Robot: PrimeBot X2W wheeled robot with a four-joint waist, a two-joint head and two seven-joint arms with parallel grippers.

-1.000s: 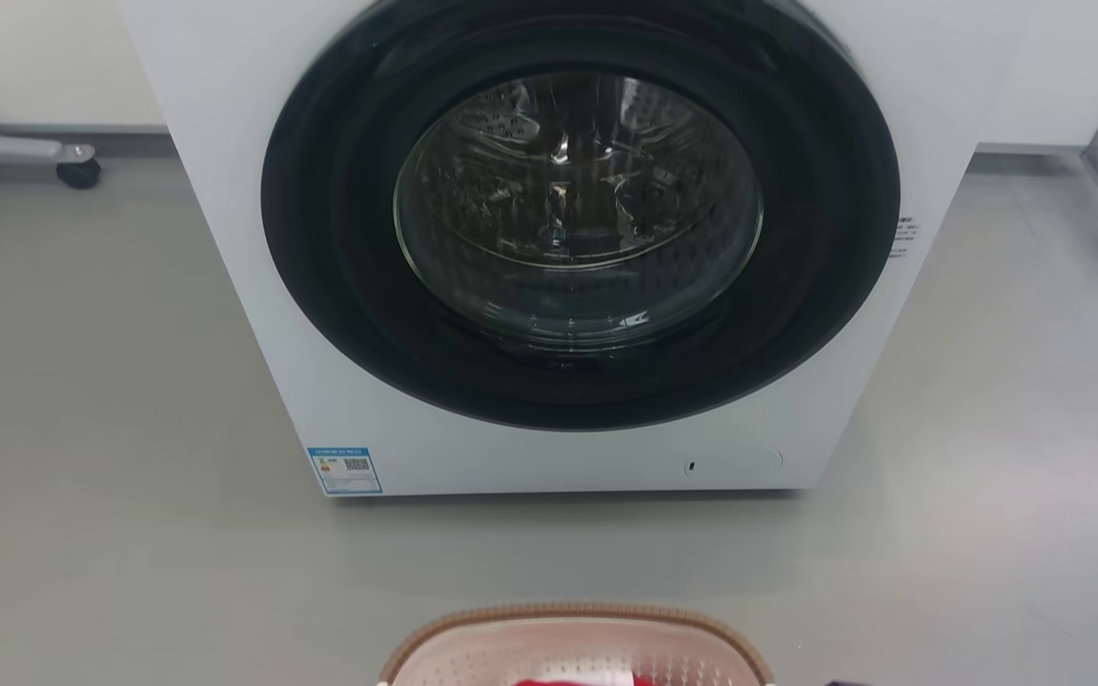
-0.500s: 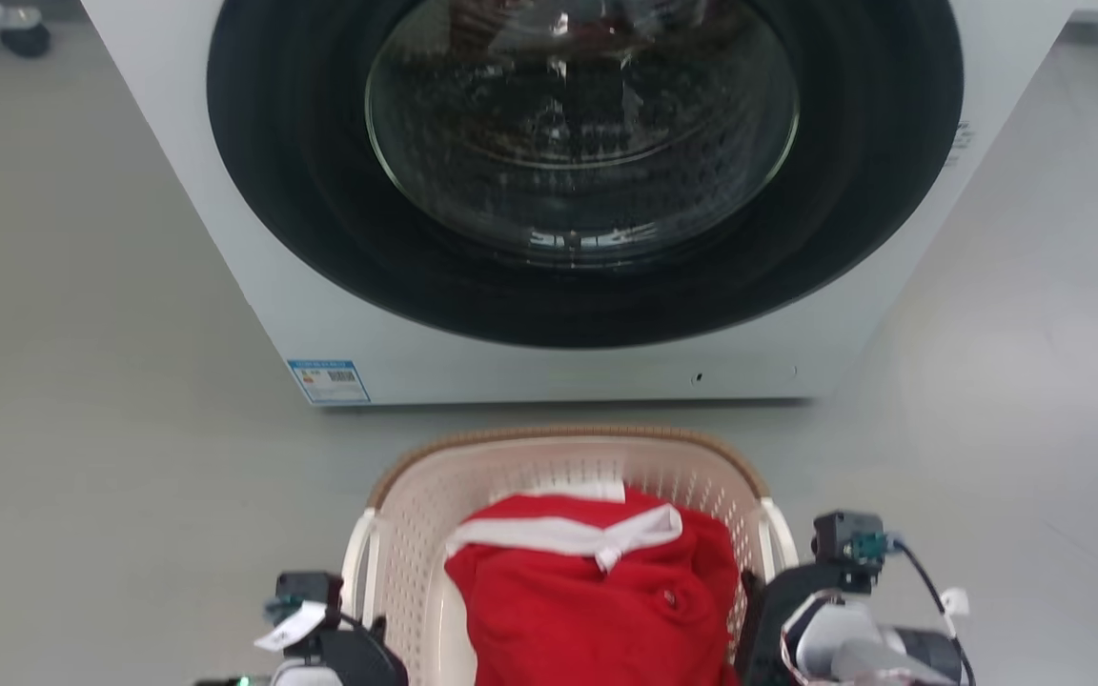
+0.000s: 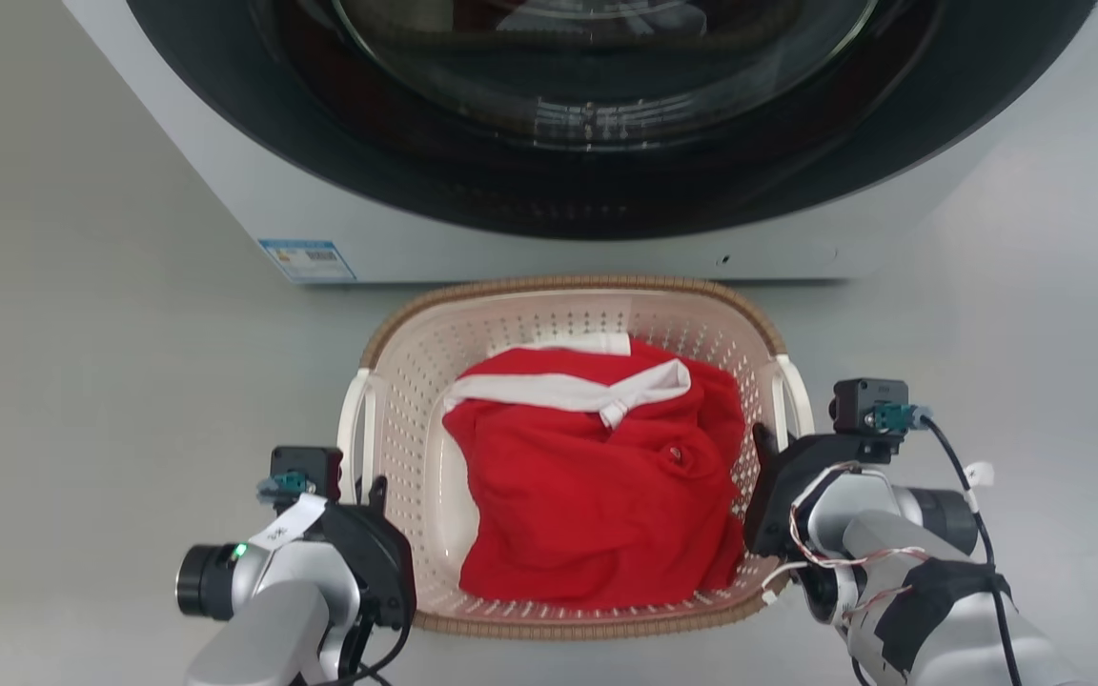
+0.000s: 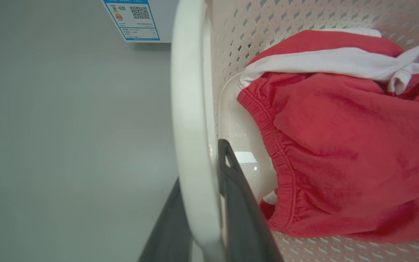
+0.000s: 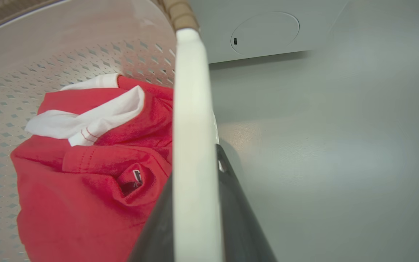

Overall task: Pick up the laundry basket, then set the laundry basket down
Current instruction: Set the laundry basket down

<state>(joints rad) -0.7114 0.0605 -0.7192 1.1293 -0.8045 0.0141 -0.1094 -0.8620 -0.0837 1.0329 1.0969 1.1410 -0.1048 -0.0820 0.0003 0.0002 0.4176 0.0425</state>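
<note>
The laundry basket (image 3: 416, 381) is pale pink-beige with perforated walls and a brown woven-look rim, and it sits just before the washer. A red garment (image 3: 597, 486) with white trim fills it. My left gripper (image 3: 366, 491) is shut on the basket's white left handle (image 3: 355, 419). In the left wrist view that handle (image 4: 191, 109) runs between the two dark fingers (image 4: 238, 203) of the left gripper (image 4: 200, 163). My right gripper (image 3: 766, 448) is shut on the white right handle (image 3: 794, 395), which in the right wrist view (image 5: 193, 109) lies between the right gripper's (image 5: 195, 163) fingers (image 5: 235, 203). Whether the basket touches the floor I cannot tell.
The white washer (image 3: 225, 162) with its dark round door (image 3: 606, 143) stands close behind the basket, a blue label (image 3: 306, 259) at its lower left corner. Grey floor (image 3: 82, 381) spreads to both sides.
The head camera has tipped downward, so the basket, the garment and both grippers show more fully. The basket's far rim now lines up with the washer's bottom edge.
</note>
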